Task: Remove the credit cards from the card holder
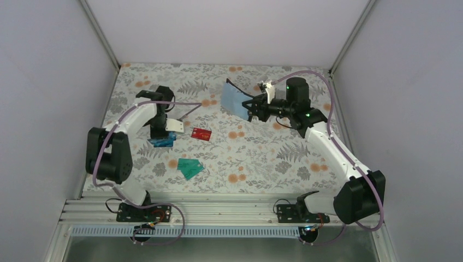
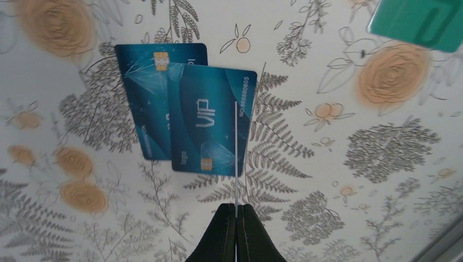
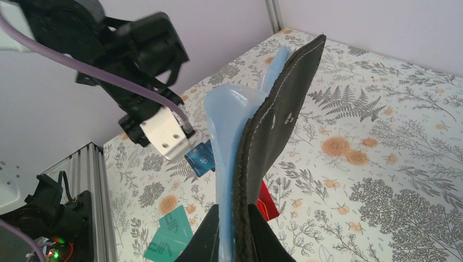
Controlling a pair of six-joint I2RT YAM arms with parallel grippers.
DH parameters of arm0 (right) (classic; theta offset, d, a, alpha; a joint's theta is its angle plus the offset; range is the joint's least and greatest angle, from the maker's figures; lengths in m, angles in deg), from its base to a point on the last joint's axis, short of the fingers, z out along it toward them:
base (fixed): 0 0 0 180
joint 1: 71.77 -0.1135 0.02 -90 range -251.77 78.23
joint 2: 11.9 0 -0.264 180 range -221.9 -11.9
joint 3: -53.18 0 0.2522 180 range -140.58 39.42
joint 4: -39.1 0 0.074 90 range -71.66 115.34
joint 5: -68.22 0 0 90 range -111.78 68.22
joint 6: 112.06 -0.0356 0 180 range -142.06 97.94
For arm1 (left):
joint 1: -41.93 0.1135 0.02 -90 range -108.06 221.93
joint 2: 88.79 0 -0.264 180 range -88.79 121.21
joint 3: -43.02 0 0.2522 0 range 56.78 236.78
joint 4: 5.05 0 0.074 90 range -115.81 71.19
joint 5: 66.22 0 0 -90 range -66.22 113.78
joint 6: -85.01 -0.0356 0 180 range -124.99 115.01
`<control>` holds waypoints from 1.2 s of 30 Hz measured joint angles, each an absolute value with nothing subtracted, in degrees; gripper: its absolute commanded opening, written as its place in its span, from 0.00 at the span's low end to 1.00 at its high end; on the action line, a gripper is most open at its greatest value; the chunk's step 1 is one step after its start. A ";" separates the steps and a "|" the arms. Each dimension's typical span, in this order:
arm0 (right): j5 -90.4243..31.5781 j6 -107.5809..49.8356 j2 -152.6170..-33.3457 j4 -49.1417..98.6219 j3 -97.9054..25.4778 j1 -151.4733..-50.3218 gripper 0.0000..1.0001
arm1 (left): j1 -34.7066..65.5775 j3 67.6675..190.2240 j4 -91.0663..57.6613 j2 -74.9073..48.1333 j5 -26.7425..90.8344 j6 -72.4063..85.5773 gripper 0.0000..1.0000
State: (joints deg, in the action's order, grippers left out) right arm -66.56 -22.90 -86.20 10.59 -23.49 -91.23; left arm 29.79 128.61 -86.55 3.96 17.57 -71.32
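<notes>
You're looking at a table covered in a print of grey ferns and orange flowers. Plain pale walls box it in, with metal posts at the far corners and a ribbed metal rail along the near edge. Count what lies on the table: two blue cards overlapping beneath the left gripper, one red card just right of them, and teal cards nearer you, seemingly two overlapped. The left gripper is pinched on a thin pale card, seen edge-on from its wrist. The single card holder is lifted off the table near the middle, toward the back, spread open and clamped in the right gripper.
</notes>
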 measured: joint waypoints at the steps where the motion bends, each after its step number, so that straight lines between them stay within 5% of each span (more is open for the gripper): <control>1: -66.49 -23.03 -86.20 10.44 -23.49 -91.23 0.04 | 29.57 128.59 -85.92 5.71 16.63 -71.78 0.02; 6: -66.56 -23.31 -86.20 10.09 -23.49 -91.23 0.04 | 28.94 127.49 -82.51 12.35 12.52 -73.09 0.04; 9: -66.58 -23.56 -86.20 9.83 -23.49 -91.23 0.04 | 28.61 128.04 -80.96 13.03 10.66 -73.92 0.25; 10: -66.60 -23.69 -86.20 9.85 -23.49 -91.23 0.04 | 28.63 128.24 -80.19 13.25 10.57 -74.27 0.45; 12: -66.80 -24.01 -86.20 9.85 -23.49 -91.21 0.04 | 28.66 128.94 -78.66 14.05 10.79 -74.79 0.69; 14: -67.19 -24.54 -86.20 9.85 -23.49 -91.10 0.04 | 28.68 129.81 -76.87 14.38 12.10 -75.03 0.78; 26: -67.63 -29.26 -88.06 9.92 -23.34 -87.41 0.04 | 29.16 137.55 -75.14 8.11 25.50 -73.77 0.86; 31: -67.95 -32.87 -89.37 11.82 -20.15 -85.16 0.04 | 32.92 140.13 -72.67 4.44 35.03 -65.13 0.99; 36: -68.61 -36.06 -91.47 13.19 -18.36 -82.86 0.04 | 38.10 133.94 -62.90 -1.49 41.59 -50.82 1.00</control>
